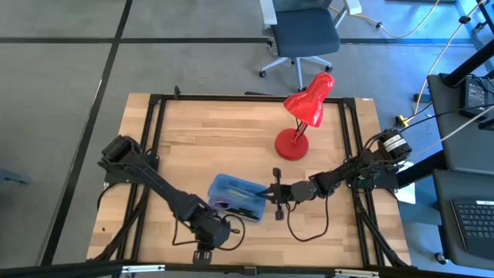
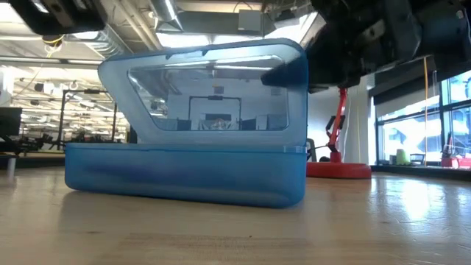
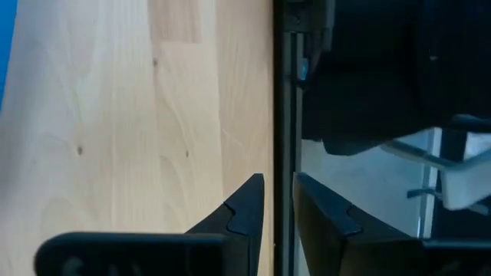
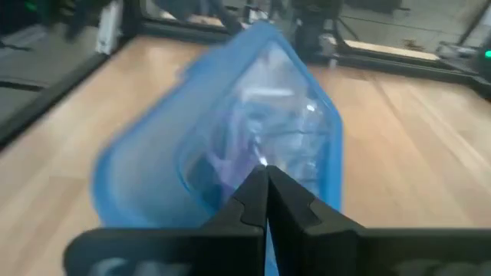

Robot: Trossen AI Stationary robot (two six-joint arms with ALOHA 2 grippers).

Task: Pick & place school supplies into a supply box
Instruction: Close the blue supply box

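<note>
You are seeing the translucent blue plastic supply box (image 1: 238, 196) lying mid-table on pale grained wood, its lid raised, the right gripper (image 1: 276, 192) touching it with 2 fingers closed, the left gripper (image 1: 203, 252) slightly parted, holding nothing.

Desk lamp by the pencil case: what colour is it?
Red, shade and base alike; the high view shows it best.

Supply box (image 4: 230, 146) contents blurred in right wrist view; red lamp (image 2: 340, 147) to the right of box, low view.
</note>
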